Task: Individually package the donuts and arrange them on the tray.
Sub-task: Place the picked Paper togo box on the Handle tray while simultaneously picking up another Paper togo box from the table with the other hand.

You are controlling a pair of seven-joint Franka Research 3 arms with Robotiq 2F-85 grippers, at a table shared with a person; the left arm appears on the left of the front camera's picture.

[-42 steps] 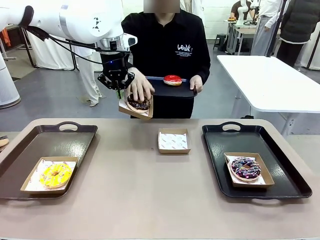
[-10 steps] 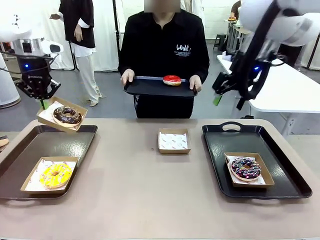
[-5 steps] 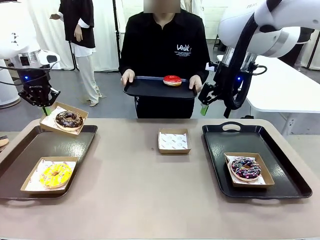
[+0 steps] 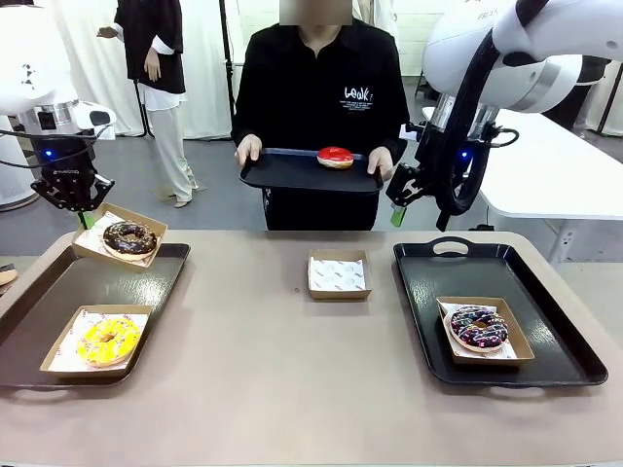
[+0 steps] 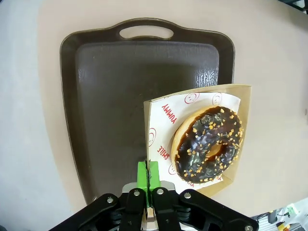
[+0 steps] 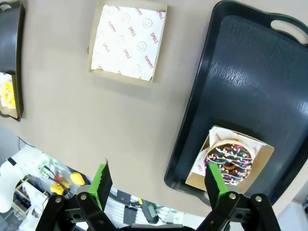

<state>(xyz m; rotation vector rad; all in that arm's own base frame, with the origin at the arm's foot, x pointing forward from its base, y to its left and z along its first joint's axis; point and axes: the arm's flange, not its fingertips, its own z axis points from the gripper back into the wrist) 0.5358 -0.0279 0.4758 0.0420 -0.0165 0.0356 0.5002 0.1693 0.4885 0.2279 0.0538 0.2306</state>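
Chocolate donut (image 4: 129,238): sits boxed just above the left tray (image 4: 58,321), far end, desk-middle side of the left pincer (image 5: 148,173), closed on the box (image 5: 159,125) edge. Right pincer (image 6: 159,182): wide open, empty, nearer the red donut (image 4: 335,156).

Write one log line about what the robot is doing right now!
left fingers: shut on square brown cardboard box holding dark chocolate ring donut | box: over dark left tray rim | right fingers: open, empty

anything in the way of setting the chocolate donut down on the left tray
Nothing visible. The left pincer holds the box with the chocolate donut at the bare far end of the left tray; the yellow donut sits nearer.
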